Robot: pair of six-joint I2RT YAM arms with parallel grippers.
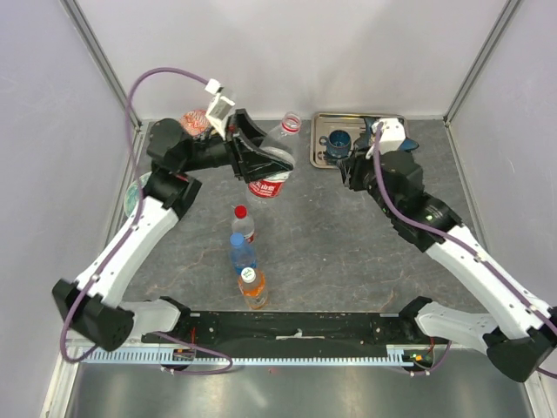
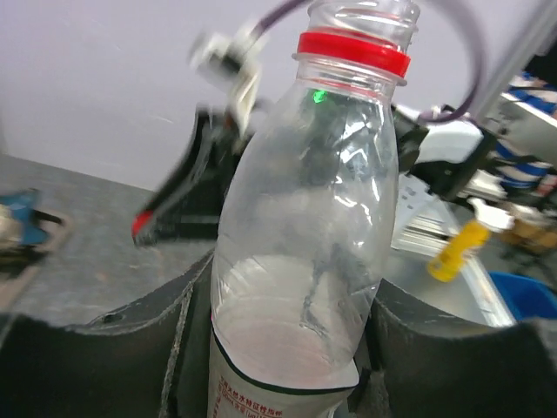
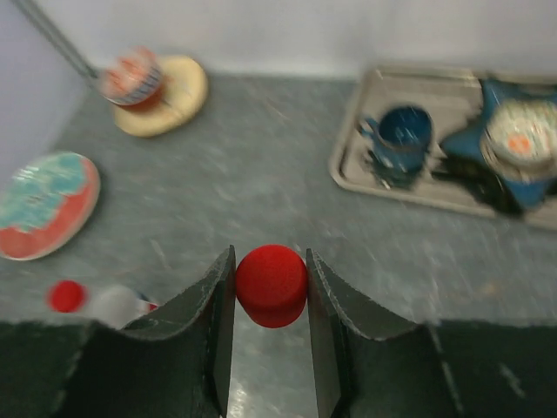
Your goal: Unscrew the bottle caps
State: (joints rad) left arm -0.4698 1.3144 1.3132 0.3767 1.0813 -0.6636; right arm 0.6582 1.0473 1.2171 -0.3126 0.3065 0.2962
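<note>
Bottle caps are small, round and smooth-topped. One loose red cap (image 3: 271,285) sits pinched between the narrowly set fingers of the right gripper (image 3: 270,261), near the metal tray (image 1: 361,116) at the upper right of the overhead view. The left gripper (image 2: 291,374) is clamped on the body of a clear bottle (image 2: 305,218) with a red label, tilted at upper centre, its neck bare above a red ring. Open grey tabletop (image 1: 348,244) lies between the arms. White walls (image 1: 348,52) close the far and side edges. A yellow plate (image 3: 178,96) and a teal-and-red plate (image 3: 43,205) sit along the left. There are four bottles: the held one plus three upright in a row at centre, a red-capped bottle (image 1: 244,225), a blue bottle (image 1: 242,254) and an orange bottle (image 1: 253,292) with a white cap. One blue cup (image 1: 338,141) stands in the tray.
</note>
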